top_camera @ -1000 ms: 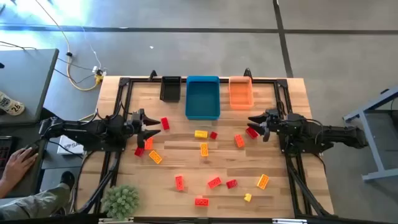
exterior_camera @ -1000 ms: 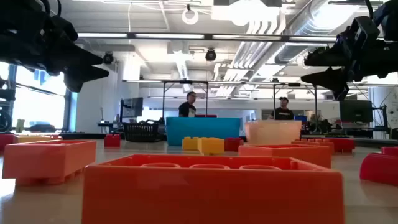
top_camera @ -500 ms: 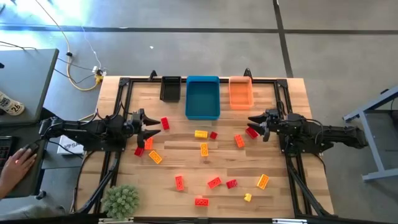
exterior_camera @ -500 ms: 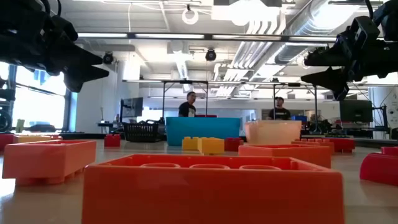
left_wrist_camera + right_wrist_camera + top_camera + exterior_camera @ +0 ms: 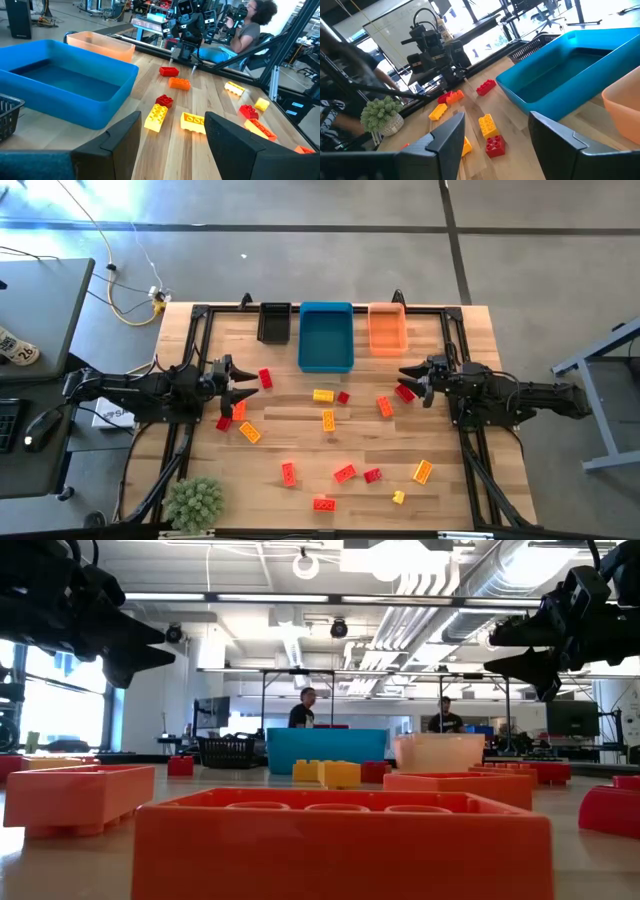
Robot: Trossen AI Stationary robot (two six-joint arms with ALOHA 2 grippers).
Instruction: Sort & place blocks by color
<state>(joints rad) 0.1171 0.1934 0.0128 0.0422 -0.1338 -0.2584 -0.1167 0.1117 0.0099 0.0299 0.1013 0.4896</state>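
Blocks (image 5: 328,420) across wooden table (image 5: 300,445), workshop behind; both arms' jaws open, empty.

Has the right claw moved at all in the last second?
No. The right gripper hovers open, beside the same red block, below the orange bin.
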